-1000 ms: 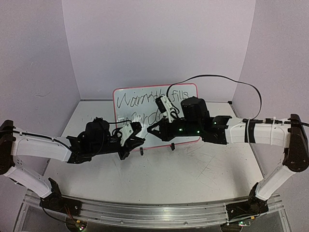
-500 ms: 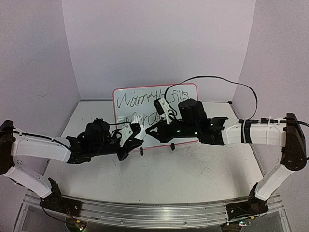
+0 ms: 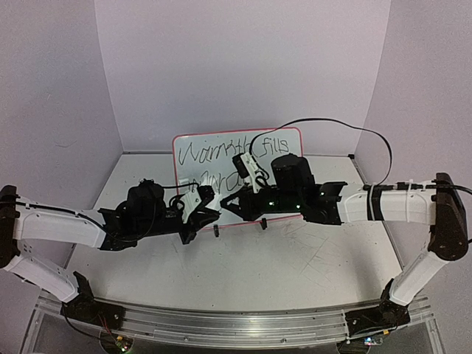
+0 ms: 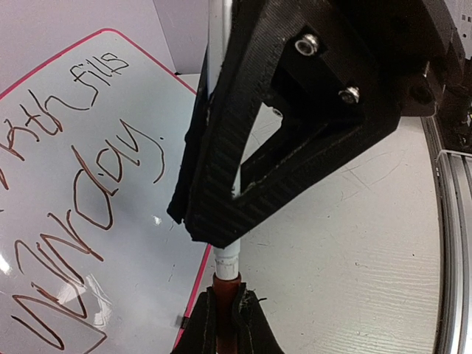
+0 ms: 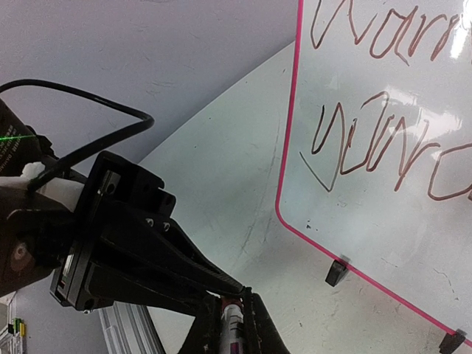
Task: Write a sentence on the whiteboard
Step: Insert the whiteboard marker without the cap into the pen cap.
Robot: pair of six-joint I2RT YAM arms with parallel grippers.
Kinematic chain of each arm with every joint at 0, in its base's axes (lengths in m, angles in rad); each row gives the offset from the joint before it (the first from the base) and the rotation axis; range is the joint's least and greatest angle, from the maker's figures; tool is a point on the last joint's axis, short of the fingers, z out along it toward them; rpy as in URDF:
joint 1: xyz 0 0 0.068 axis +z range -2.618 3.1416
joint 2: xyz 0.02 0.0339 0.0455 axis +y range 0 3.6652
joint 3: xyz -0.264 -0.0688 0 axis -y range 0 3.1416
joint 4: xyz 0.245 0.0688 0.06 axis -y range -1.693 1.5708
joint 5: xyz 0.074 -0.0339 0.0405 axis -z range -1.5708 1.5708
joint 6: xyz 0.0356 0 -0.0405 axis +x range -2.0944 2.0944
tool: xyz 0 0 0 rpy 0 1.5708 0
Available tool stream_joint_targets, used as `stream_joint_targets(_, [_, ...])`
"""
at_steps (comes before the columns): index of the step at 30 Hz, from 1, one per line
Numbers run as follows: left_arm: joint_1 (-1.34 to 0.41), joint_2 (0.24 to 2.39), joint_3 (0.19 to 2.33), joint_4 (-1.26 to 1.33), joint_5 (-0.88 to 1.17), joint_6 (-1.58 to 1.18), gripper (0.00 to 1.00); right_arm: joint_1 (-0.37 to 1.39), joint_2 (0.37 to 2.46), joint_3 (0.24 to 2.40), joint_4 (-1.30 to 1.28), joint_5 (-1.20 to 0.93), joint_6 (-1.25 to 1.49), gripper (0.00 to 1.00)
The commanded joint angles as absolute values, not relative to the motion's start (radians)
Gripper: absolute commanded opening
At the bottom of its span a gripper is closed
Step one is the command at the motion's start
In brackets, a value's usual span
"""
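Your left tool pinches the marker at its red end. Your right tool is pressed onto the same marker, so both grip it at once, tip to tip above the bench.

The top view shows only that meeting; the marker is too small to make out there. The left wrist view shows the white barrel running up between the right tool's black fingers.

The board stands upright on its clip feet just beyond both tools. The sentence fills two lines. From above, the right tool hides the end of the lower line; the left wrist view shows it, closing in "day."
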State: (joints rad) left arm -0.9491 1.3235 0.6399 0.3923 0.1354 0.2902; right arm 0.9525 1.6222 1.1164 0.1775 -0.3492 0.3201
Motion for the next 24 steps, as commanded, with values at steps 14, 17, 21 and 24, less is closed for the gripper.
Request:
stream_joint_targets(14, [-1.012, 1.301, 0.762, 0.508, -0.015, 0.398, 0.00, 1.059, 1.915, 1.258, 0.135, -0.309, 0.469, 0.00])
stream_joint_targets(17, [-1.037, 1.280, 0.771, 0.512, -0.075, 0.459, 0.00, 1.048, 1.914, 1.307, 0.068, -0.336, 0.516, 0.00])
stream_joint_targets(21, [-1.060, 1.286, 0.785, 0.566, -0.112, 0.458, 0.00, 1.050, 1.945, 1.345, 0.032, -0.323, 0.595, 0.00])
stream_joint_targets(24, [-1.091, 1.306, 0.779, 0.605, -0.146, 0.455, 0.00, 1.054, 1.939, 1.339, 0.025, -0.290, 0.634, 0.00])
